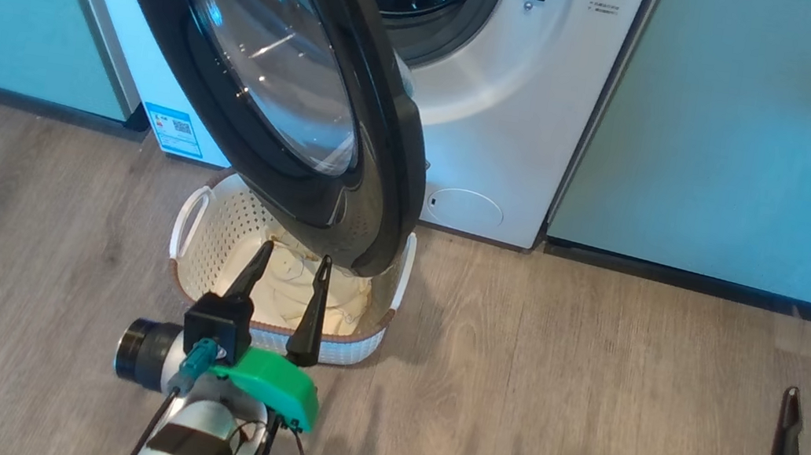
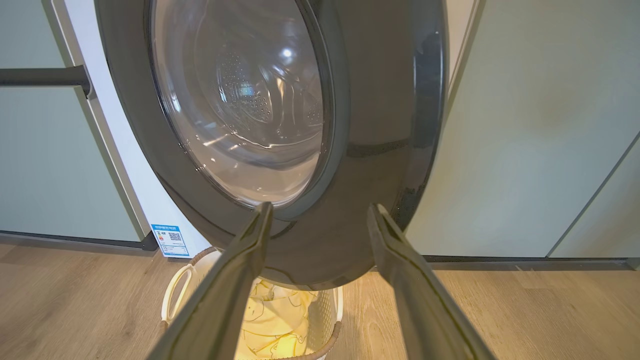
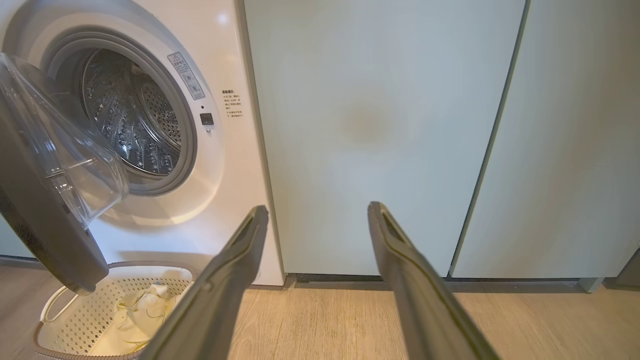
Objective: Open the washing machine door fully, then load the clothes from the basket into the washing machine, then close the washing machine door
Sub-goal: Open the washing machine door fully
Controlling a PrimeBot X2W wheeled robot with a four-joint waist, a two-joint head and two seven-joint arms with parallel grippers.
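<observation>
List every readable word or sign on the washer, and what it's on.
Blue rectangular sticker at the white front-loading washing machine's lower corner: QR code, print too small.
White warning label beside the drum opening: triangle sign, words unreadable.
Printed lines beside that label: blurred.
Nothing legible.

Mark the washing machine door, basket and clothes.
washing machine door point(image 1: 270, 58), head view, on the clear glass centre.
basket point(image 1: 220, 233), head view, on its perforated left wall.
clothes point(image 3: 132, 315), right wrist view, on the pale yellow fabric.
</observation>
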